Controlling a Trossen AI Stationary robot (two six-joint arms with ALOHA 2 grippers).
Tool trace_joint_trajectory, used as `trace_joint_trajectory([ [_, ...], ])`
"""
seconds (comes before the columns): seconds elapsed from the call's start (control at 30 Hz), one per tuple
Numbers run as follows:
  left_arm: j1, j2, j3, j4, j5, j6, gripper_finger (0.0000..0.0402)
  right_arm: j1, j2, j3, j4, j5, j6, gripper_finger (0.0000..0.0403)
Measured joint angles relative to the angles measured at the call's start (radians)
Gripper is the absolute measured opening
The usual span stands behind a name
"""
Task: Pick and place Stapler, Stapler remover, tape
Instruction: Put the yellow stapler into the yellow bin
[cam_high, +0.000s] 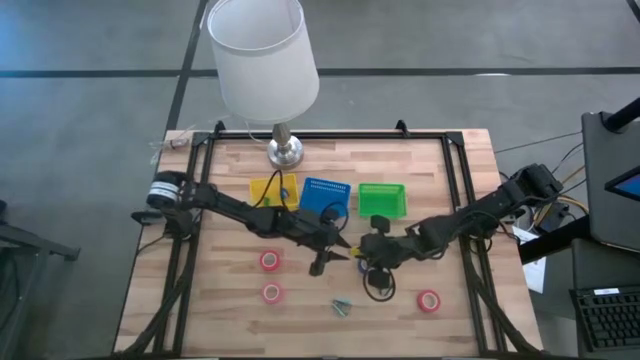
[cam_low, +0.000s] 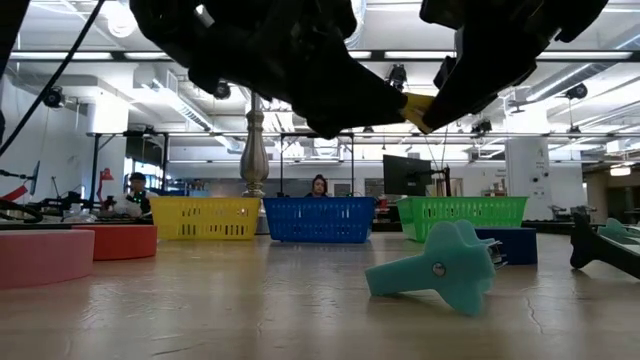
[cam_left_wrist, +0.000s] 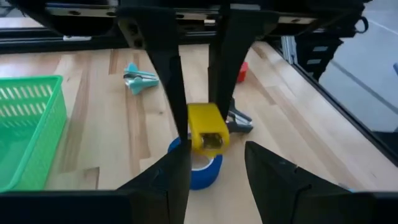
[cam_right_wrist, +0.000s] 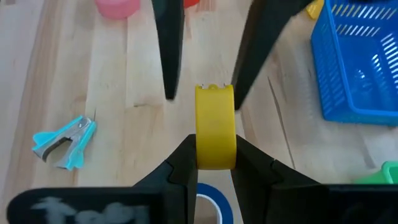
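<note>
My right gripper (cam_right_wrist: 214, 144) is shut on a small yellow stapler (cam_right_wrist: 215, 124) and holds it in the air over the blue tape (cam_left_wrist: 200, 173), near the table's middle. My left gripper (cam_left_wrist: 217, 154) is open and faces it. Its fingers (cam_right_wrist: 168, 56) stand either side of the stapler's far end without touching. Three red tape rolls (cam_high: 270, 261) (cam_high: 271, 293) (cam_high: 428, 301) lie flat on the table. The teal staple remover (cam_high: 343, 306) lies on its side near the near edge. A black staple remover lies beside the blue tape. My right gripper pinches the yellow stapler's near end (cam_right_wrist: 216, 152) between its two fingers, which lie along the stapler's sides. The stapler sticks out past the fingertips toward my left gripper. It is lifted clear of the table (cam_low: 420, 108).
Yellow (cam_high: 270, 192), blue (cam_high: 325, 197) and green (cam_high: 382, 200) trays stand in a row at the table's far middle. A lamp with a white shade (cam_high: 262, 55) stands behind them on a metal base (cam_high: 285, 150). Bare wood lies at the near left. People sit in the room beyond.
</note>
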Motion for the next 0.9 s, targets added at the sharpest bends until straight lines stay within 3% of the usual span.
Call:
trace_joint_trajectory([
  [0.37,0.001,0.017,0.025,0.018,-0.001,0.000,0.0147,-0.004,0.000,-0.003,0.011,0.000,-0.010,0.0073],
  [0.73,0.001,0.017,0.025,0.022,-0.016,-0.005,0.0073,-0.007,0.000,-0.003,0.011,-0.002,-0.008,0.0074],
  [0.9,-0.001,0.017,0.025,0.019,-0.069,-0.005,0.0087,-0.008,0.000,-0.003,0.010,0.002,-0.009,0.0084],
])
